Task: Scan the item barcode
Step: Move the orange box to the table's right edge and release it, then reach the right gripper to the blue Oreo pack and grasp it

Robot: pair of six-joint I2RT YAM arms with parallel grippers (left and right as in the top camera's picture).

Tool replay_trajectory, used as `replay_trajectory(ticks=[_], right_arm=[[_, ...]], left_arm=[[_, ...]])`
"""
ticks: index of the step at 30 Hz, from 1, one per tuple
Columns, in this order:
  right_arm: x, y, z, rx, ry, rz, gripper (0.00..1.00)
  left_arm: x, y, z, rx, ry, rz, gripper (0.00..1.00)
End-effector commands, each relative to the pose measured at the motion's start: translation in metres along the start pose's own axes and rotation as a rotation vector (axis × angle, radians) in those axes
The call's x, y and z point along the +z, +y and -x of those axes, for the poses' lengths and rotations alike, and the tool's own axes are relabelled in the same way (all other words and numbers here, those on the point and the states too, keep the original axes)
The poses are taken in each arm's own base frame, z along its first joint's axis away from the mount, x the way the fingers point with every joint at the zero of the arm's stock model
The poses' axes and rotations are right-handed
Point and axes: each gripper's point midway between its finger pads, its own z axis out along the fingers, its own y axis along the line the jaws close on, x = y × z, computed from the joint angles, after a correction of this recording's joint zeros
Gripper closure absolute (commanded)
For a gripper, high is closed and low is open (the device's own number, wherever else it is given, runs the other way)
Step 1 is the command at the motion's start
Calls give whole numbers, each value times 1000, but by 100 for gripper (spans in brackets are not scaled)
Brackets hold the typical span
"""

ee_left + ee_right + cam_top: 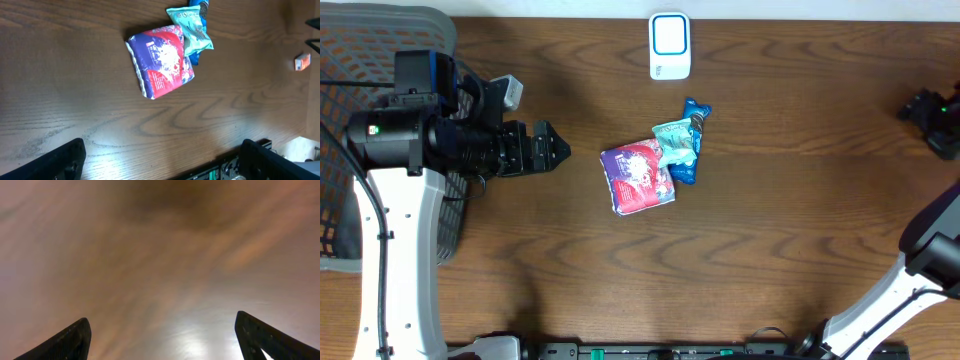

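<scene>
Soft red and purple packet (638, 176) with white writing, flat on the brown wooden table (800, 250), near the middle. Turned a little, not lined up with the table edge. Touching its upper right corner, a small crinkly teal packet (676, 143). Under the teal one, a shiny blue packet (694, 112), poking out above it and below it. All three bunched in one little pile. No barcode clear enough to make out on any of them.

Beyond the pile, close to the far edge of the table, a white box-shaped scanner (670, 46) with a blue ring on its face. Apart from the packets, not touching them.

To the left of the pile, the black left gripper (558, 150), pointing toward the packets but well apart from them. Fingers spread wide in the left wrist view, with only bare wood between. Nothing held.

Black right gripper (162, 322), seen from its own camera: fingers wide apart, only blurry brown wood between them. Nothing held there either. In the overhead view, far off at the right edge of the table, well apart from the pile.

Behind the left arm, a dark mesh basket (360, 50) at the left side.
</scene>
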Motion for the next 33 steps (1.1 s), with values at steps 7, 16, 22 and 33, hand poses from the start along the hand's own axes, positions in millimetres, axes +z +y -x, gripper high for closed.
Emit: replay_trajectory(ticks=[7, 16, 22, 33], right_arm=[[-14, 167, -92, -267, 275, 572, 14], [-22, 246, -217, -611, 508, 612, 16], [8, 251, -242, -602, 454, 291, 17], [52, 279, -297, -538, 428, 367, 34]], left_arm=[[2, 2, -2, 6, 11, 9, 2], [2, 2, -2, 6, 11, 9, 2], [2, 2, -2, 6, 11, 9, 2], [2, 2, -2, 6, 11, 9, 2]])
